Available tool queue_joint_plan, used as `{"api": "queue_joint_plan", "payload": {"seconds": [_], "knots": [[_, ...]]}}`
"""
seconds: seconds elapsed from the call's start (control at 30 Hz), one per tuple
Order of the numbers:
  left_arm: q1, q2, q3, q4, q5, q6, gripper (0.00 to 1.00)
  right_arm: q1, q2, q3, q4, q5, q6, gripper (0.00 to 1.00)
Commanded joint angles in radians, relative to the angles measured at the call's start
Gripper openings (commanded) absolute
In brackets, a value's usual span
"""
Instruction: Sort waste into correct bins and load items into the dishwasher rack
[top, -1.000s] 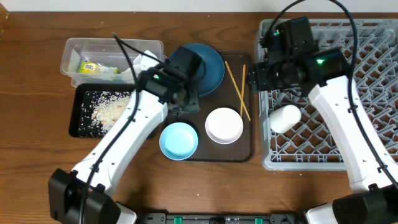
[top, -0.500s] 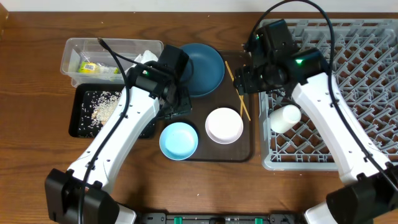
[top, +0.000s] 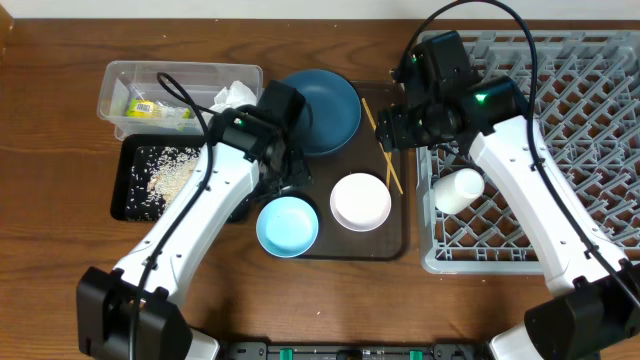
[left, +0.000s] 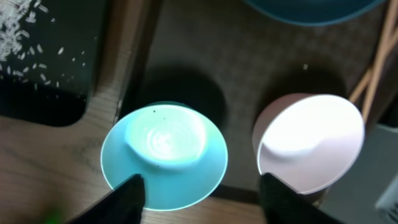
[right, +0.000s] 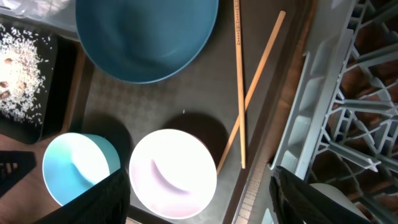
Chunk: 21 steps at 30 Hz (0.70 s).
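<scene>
A clear rectangular tub sits at the upper left of the overhead view, holding a yellow-green printed wrapper towards its left end and a crumpled white napkin at its right end. Directly below it lies a shallow black tray strewn with whitish rice crumbs. At top centre rests a large dark blue plate-bowl, upright. Below it a small light blue bowl and a white bowl stand upright side by side, not touching. Two thin wooden chopsticks lie crossed just right of the bowls. The grey lattice rack fills the right side; a small white cup lies on its side near the rack's left edge
</scene>
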Motion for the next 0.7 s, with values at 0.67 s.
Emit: {"api": "queue_joint_plan", "payload": {"seconds": [0.67], "knots": [[-0.076, 0.036, -0.123, 0.149, -0.122, -0.097, 0.73, -0.064, 0.005, 0.016, -0.035, 0.043, -0.016, 0.96]]}}
